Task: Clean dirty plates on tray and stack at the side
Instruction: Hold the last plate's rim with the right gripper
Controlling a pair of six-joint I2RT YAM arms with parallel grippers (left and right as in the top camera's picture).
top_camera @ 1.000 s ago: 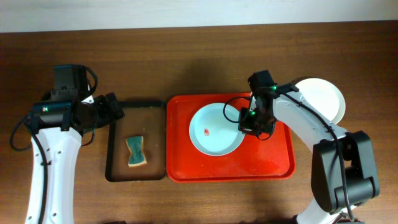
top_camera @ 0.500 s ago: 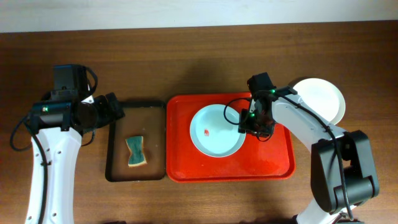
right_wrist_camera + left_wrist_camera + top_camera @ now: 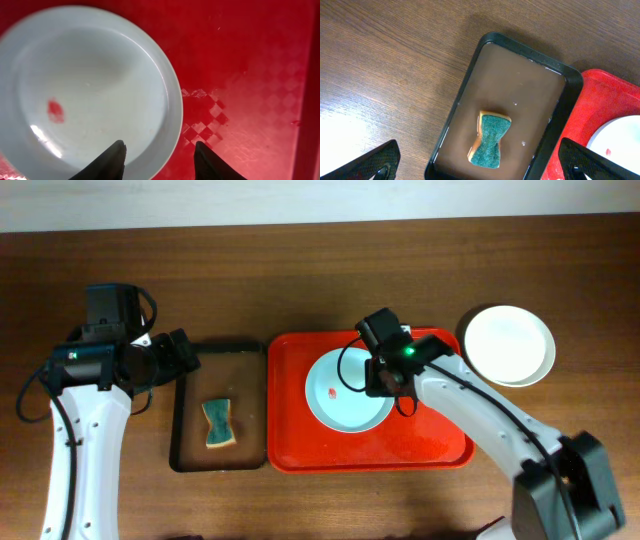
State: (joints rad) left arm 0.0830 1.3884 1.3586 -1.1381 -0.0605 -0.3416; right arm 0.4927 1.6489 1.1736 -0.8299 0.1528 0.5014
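Saw a brown wooden table [image 3: 320,270] under everything. Found the red tray [image 3: 440,448] at its middle, long side running left to right. Found a smaller black tray [image 3: 176,410] just beside it on the left. Noted one dirty plate [image 3: 340,415] flat inside the red tray, slightly left of centre, and a clean plate [image 3: 510,345] on bare wood off the tray's upper right corner in the overhead view. Saw the right gripper [image 3: 159,162] over the dirty plate's right rim, fingers apart, clamping nothing. Saw the left gripper [image 3: 480,167] spread wide above the black tray, holding nothing. Spotted a green-topped sponge [image 3: 490,140] in the black tray and a small red smear [image 3: 55,110] on the dirty plate.
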